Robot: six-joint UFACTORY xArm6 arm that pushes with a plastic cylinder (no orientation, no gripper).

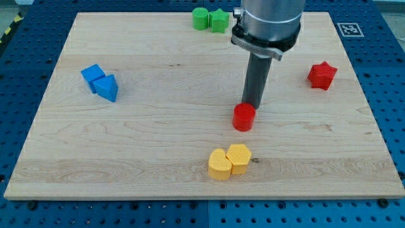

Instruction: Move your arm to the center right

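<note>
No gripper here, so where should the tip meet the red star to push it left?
Judging by the layout, on the red star's right side, pushing leftward. It sits alone near the board's right edge. My tip now sits at the red cylinder's top edge, well left of it.

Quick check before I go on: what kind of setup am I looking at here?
Probably a lab test bench: a wooden board on a blue perforated base, small coloured blocks on it, and a printed marker tag at the board's corner.

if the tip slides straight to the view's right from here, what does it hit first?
Probably nothing. My tip sits just above the red cylinder; the red star lies further toward the view's top, likely off that line, though depth is hard to judge.
</note>
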